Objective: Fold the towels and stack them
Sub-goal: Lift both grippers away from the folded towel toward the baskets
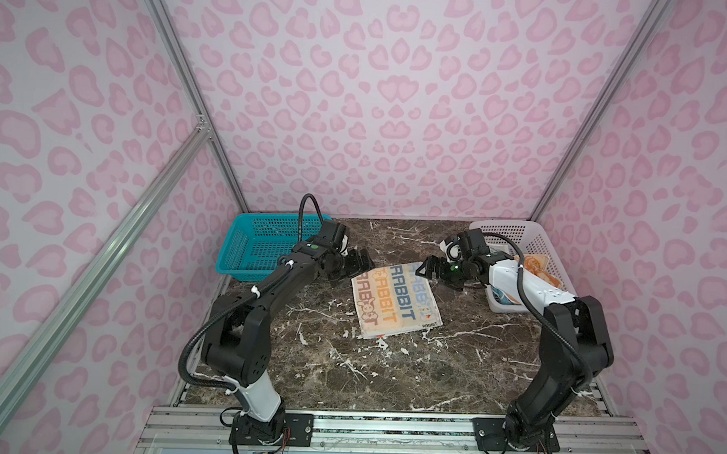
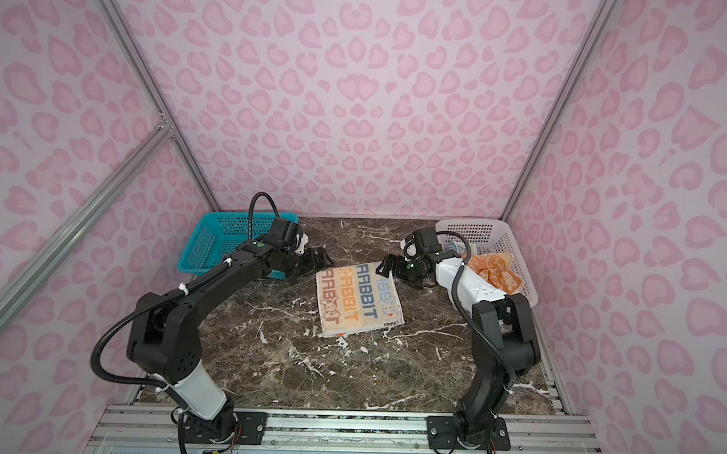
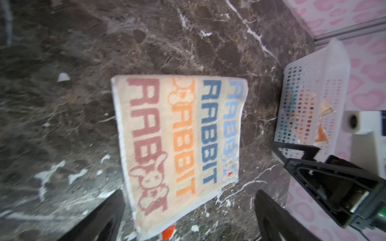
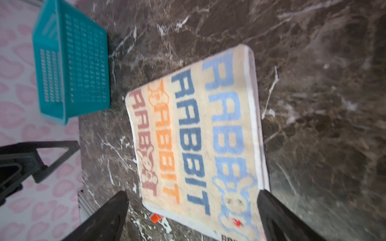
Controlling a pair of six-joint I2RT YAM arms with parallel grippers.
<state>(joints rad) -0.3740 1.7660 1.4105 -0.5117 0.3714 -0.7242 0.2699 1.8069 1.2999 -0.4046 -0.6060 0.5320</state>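
A cream towel (image 1: 396,302) printed with rows of "RABBIT" lettering in red, orange and two blues lies flat near the middle of the dark marble-patterned table (image 1: 348,373). Both top views show it turned slightly off square. The left pincer (image 1: 362,265) hangs at the towel's 10 o'clock corner and the right pincer (image 1: 427,269) at its 1 o'clock corner. Each has its jaws spread wide and grasps nothing.

The wrist views bear this out. The left pincer's black fingers (image 3: 100,221) and the right pincer's fingers (image 4: 104,219) stand far apart, with the cloth lying on the table beneath them, not gripped between them. Neither pincer touches the fabric.

A small orange-red tab (image 4: 155,218) pokes out at the towel's near edge, at about 6 o'clock.

A teal basket (image 1: 248,249) sits at the table's 10 o'clock corner, just left of the left pincer. A white basket (image 1: 538,242) sits at the 2 o'clock corner. An orange towel (image 1: 537,265) with pale rabbit faces lies crumpled inside the white basket, partly hidden by the right arm (image 1: 513,283), which reaches across the basket's near wall.

In the left wrist view, blue shows through the holes of the white basket's wall, too blurred to identify. Pink spotted panels (image 1: 399,113) on aluminium framing enclose the scene.
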